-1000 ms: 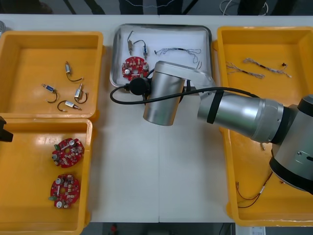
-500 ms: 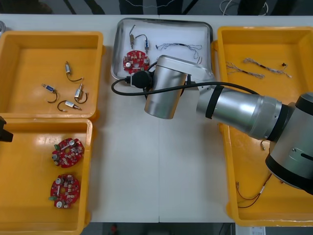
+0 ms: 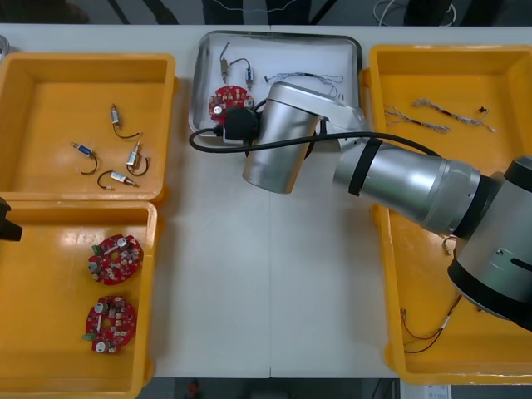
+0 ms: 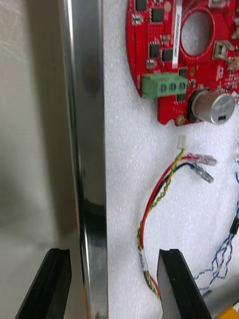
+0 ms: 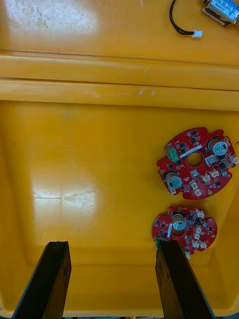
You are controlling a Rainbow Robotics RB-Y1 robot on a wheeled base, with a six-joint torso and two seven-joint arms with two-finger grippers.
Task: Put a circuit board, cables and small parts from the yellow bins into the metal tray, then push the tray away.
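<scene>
Right wrist view: right end effector (image 4: pixel 113 253) released, straddling metal tray (image 4: pixel 92 149) rim, circuit board (image 4: pixel 147 70) beyond; left end effector (image 5: pixel 112 245) released.

On the table (image 3: pixel 274 274), the tray (image 3: pixel 287 54) sits at the far middle, between the bins. In it lie a board (image 3: pixel 230 98), cables (image 3: pixel 320 81) and small parts (image 3: pixel 224 65). The far left bin (image 3: pixel 50 125) holds more small parts (image 3: pixel 135 155). In front of it, the near left bin (image 3: pixel 50 291) holds two boards (image 3: pixel 115 258), with the left gripper (image 5: pixel 112 246) above. The far right bin (image 3: pixel 432 75) holds loose cables (image 3: pixel 416 121), and the near right bin (image 3: pixel 416 283) holds more cables (image 3: pixel 428 332). The right gripper (image 4: pixel 112 254) straddles the tray's rim beside the board, one finger outside it and one inside.
</scene>
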